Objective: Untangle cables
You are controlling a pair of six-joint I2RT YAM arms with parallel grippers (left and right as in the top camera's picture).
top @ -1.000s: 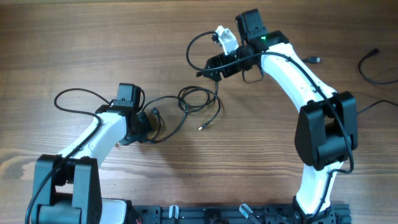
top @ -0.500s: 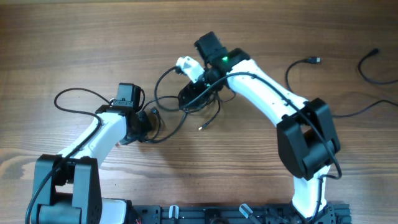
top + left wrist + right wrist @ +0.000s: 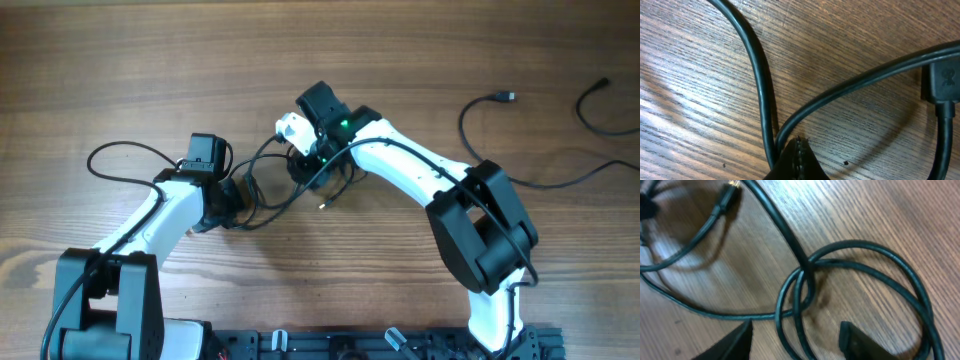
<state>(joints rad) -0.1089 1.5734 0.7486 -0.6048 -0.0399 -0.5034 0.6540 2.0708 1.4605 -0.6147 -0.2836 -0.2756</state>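
Observation:
Thin black cables [image 3: 268,213] lie knotted at the table's middle, with one strand looping left [image 3: 120,147]. My left gripper [image 3: 243,196] is shut on two strands, pinched at its fingertips [image 3: 797,157]; a plug [image 3: 944,85] lies just to their right. My right gripper [image 3: 307,165] hangs low over the coiled loops [image 3: 860,247]. Its jaws stand open, the fingers [image 3: 732,342] on either side of two crossing strands [image 3: 800,330]. A gold-tipped plug [image 3: 729,192] lies beyond them.
Two separate black cords lie at the table's right: one with a plug [image 3: 506,96] curving down and off to the right, another [image 3: 592,108] at the far right edge. The right arm's white links [image 3: 420,165] stretch across the middle.
The right arm has swung from the back of the table leftward and down onto the cable loops, its jaws narrowing. The left arm has stayed where it was, still shut on its strands.

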